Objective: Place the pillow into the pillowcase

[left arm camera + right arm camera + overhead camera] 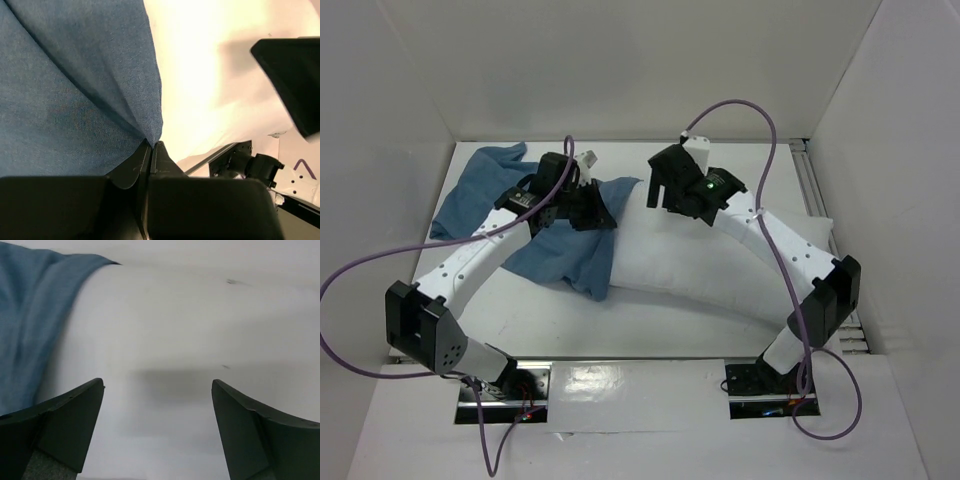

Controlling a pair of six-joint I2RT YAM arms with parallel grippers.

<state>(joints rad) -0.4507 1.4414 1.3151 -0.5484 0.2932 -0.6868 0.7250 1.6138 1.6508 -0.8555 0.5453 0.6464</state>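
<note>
Beneath the right pincer (157,405), which stands spread and holds nothing, lies one plump white pillow (720,265), smooth-skinned and rectangular. Just to that pincer's left, the left pincer (151,147) is pressed together on an edge of the one medium-blue pillowcase (485,195), soft wrinkled cloth overlapping the pillow's near end.

- Your overhead view is bright and even, with glare on the near table edge (615,380).
- Your left wrist view overexposes the pillow (210,75), while the pillowcase (75,90) reads clearly.
</note>
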